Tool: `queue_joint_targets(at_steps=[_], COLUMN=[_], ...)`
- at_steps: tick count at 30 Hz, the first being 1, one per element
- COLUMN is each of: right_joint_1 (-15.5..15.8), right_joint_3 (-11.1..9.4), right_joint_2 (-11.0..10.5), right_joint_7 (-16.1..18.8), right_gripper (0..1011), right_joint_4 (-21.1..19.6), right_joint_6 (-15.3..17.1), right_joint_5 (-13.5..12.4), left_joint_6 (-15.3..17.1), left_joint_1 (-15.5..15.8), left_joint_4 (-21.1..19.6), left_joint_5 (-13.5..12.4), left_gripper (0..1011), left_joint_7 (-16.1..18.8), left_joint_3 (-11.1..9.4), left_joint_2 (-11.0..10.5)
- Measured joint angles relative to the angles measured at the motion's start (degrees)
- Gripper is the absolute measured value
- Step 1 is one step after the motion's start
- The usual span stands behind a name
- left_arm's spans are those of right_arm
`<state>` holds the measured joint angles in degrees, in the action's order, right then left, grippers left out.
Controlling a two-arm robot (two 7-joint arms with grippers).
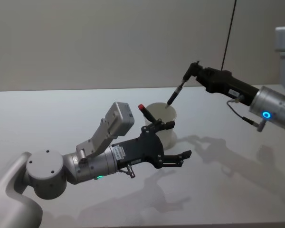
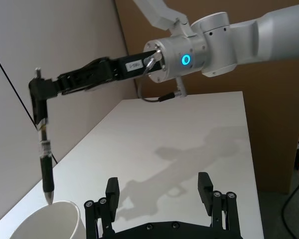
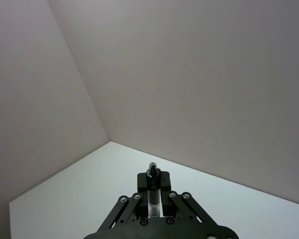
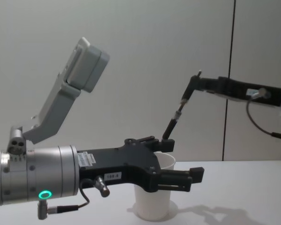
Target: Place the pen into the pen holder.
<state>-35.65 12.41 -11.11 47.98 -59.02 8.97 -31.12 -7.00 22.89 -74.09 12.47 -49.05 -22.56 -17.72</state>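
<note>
The pen holder [image 1: 162,124] is a white paper cup standing upright on the table, also seen in the left wrist view [image 2: 50,219] and the chest view [image 4: 154,199]. My right gripper [image 1: 192,70] is shut on the top end of a black pen [image 1: 176,93]. The pen hangs tip down, slightly tilted, with its tip just above the cup's far rim [image 2: 46,172] [image 4: 175,119]. The right wrist view shows the pen [image 3: 152,189] clamped between the fingers. My left gripper [image 1: 178,140] is open beside the cup, which lies outside its fingers [image 2: 112,188].
A red-tipped dark stick [image 1: 143,109] rises at the cup's left rim; I cannot tell whether it stands inside. The white table [image 1: 228,180] stretches to the right and front. A grey wall stands behind, and a dark seam runs down it at the back right.
</note>
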Motion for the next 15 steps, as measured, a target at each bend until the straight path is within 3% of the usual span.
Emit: queue_joint_targets(at_steps=[15], right_joint_1=[-6.82], right_joint_3=[3.51], right_joint_2=[2.95], right_joint_7=[0.45], right_gripper=[132], right_joint_4=[11.23], right_joint_6=[-3.35], right_joint_5=[5.79], left_joint_6=[0.00], left_joint_1=[0.00], left_joint_4=[0.00], left_joint_5=[0.00], left_gripper=[1000], left_joint_7=[0.00], left_joint_3=[0.00], left_joint_2=[0.00])
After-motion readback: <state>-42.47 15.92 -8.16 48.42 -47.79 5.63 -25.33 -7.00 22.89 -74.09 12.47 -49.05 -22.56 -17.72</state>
